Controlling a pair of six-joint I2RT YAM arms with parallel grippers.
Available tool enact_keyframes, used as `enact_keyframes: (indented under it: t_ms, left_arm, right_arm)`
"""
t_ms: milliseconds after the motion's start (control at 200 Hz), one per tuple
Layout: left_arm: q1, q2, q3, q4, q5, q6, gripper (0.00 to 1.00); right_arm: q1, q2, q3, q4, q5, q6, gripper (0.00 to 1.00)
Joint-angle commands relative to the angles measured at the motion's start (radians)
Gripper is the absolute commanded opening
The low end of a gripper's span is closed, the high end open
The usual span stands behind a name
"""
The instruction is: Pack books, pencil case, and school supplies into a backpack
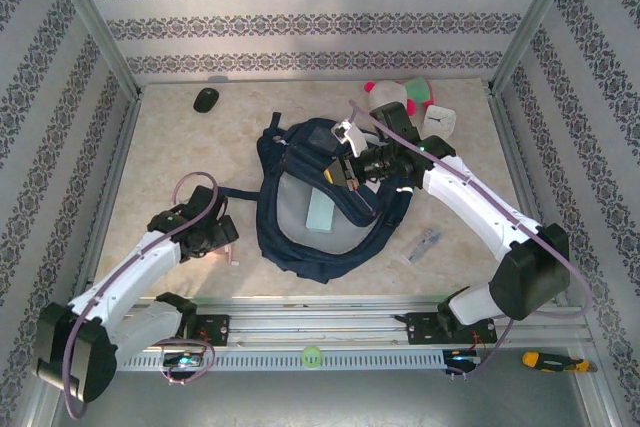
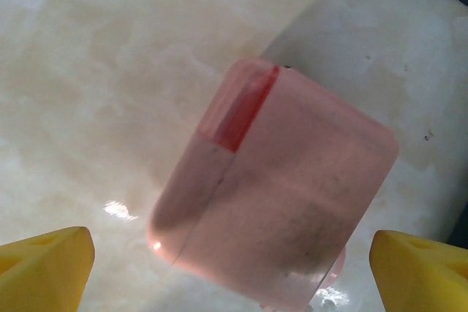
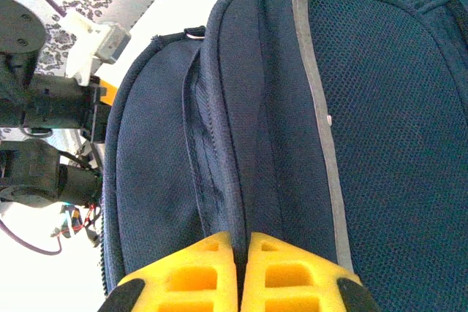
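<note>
Left of the large navy striped fabric backpack [image 1: 290,242], my left gripper [image 2: 234,268] hung wide open over the soft pale pink piece [image 2: 274,188] on the beige table [image 1: 170,147], grasping nothing. My right gripper [image 3: 241,268] was pinched shut on the backpack's rim. I judged the pick-up was in hand: lower, close squarely, then carry it in.

Pink piece [image 2: 274,188] blurry, bottom beyond frame
</note>
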Motion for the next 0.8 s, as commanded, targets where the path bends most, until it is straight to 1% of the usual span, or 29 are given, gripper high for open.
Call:
enact_keyframes:
  t_ms: [0, 95, 150, 275, 380, 500, 635, 794]
  left_arm:
    - [0.018, 0.064, 0.003, 0.114, 0.071, 0.116, 0.96]
    - [0.025, 0.127, 0.014, 0.151, 0.074, 0.145, 0.95]
    - [0.029, 0.159, 0.024, 0.163, 0.068, 0.15, 0.92]
    - [0.037, 0.213, 0.036, 0.181, 0.062, 0.156, 0.79]
    - [0.037, 0.219, 0.03, 0.19, 0.072, 0.155, 0.69]
    - [0.037, 0.182, 0.02, 0.187, 0.098, 0.144, 0.59]
    - [0.036, 0.087, 0.029, 0.151, 0.139, 0.121, 0.48]
    - [0.026, -0.021, 0.075, 0.116, 0.229, 0.064, 0.45]
  right_arm:
    - [-0.007, -0.041, -0.001, 0.027, -0.051, -0.014, 0.0]
    - [-0.007, -0.04, 0.002, 0.028, -0.052, -0.013, 0.0]
    - [-0.007, -0.04, -0.001, 0.028, -0.053, -0.012, 0.0]
    - [-0.007, -0.045, -0.009, 0.027, -0.049, -0.013, 0.0]
    - [-0.007, -0.045, -0.013, 0.028, -0.047, -0.012, 0.0]
    - [-0.008, -0.041, -0.01, 0.028, -0.048, -0.01, 0.0]
    - [-0.007, -0.034, 0.003, 0.033, -0.052, -0.004, 0.0]
    - [-0.014, -0.015, 0.032, 0.048, -0.052, 0.052, 0.0]
